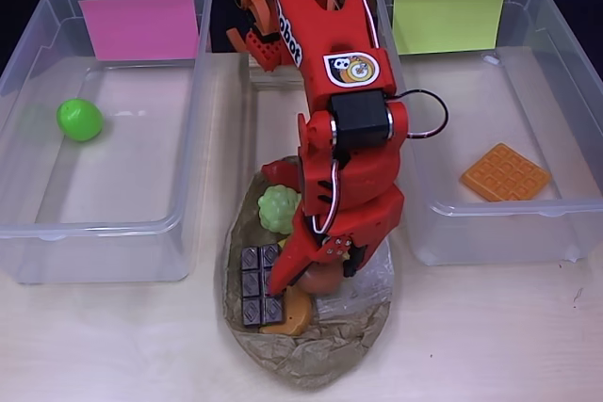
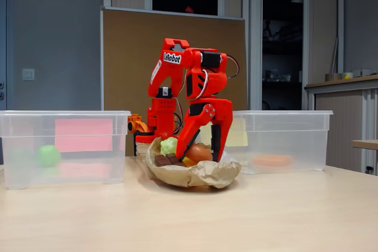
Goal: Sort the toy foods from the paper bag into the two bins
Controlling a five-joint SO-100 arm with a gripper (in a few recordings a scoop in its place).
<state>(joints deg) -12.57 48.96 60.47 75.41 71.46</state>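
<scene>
On the left, the pink-labelled bin [image 1: 104,120] holds the green ball [image 1: 79,120]. In the middle, the red gripper [image 2: 199,153] reaches into the paper bag [image 1: 311,360], its fingers spread around the brown donut [image 2: 198,153], beside the grapes [image 1: 280,207] and chocolate bar [image 1: 259,285]. On the right, the yellow-labelled bin [image 1: 565,82] holds the waffle [image 1: 505,172].

Office or lab: pinboard [image 2: 136,57], glazed doors [image 2: 283,33], counter [image 2: 342,84].
</scene>
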